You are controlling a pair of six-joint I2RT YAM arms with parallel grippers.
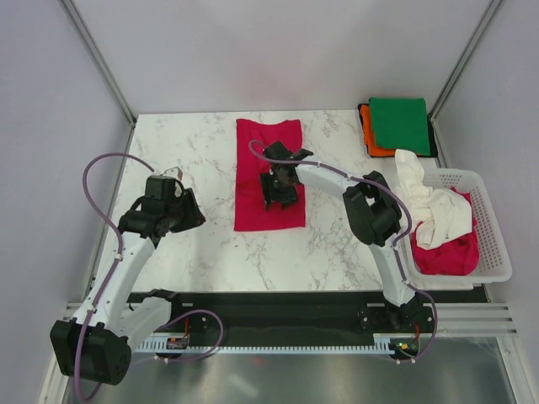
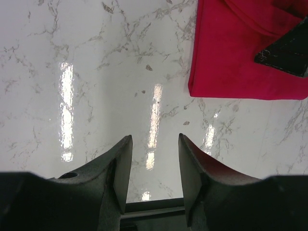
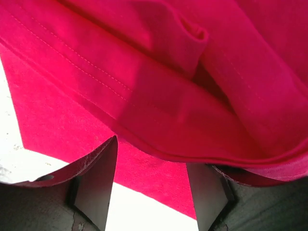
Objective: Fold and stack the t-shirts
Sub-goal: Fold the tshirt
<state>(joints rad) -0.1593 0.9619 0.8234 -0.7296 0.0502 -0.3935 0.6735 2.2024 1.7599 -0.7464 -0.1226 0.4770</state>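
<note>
Okay, so on the tabletop [image 1: 202,252] your red t-shirt [image 1: 251,181] lies in the centre, folded into a long strip. Your right tool [image 3: 151,159] sits low over its near half, fingers apart, straddling a loose hem [image 3: 144,139]. The left tool [image 2: 155,139], also apart, hovers beside it over marble. Risk: close now and you'll probably pinch just one layer, dragging the fold crooked.

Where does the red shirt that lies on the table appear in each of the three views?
Top external: the red shirt lies at the middle of the table, with the right gripper over it.
Left wrist: its corner fills the upper right.
Right wrist: it fills most of the picture.
Shared landmark: the marble table, bare beside the shirt's edge in every view.
</note>
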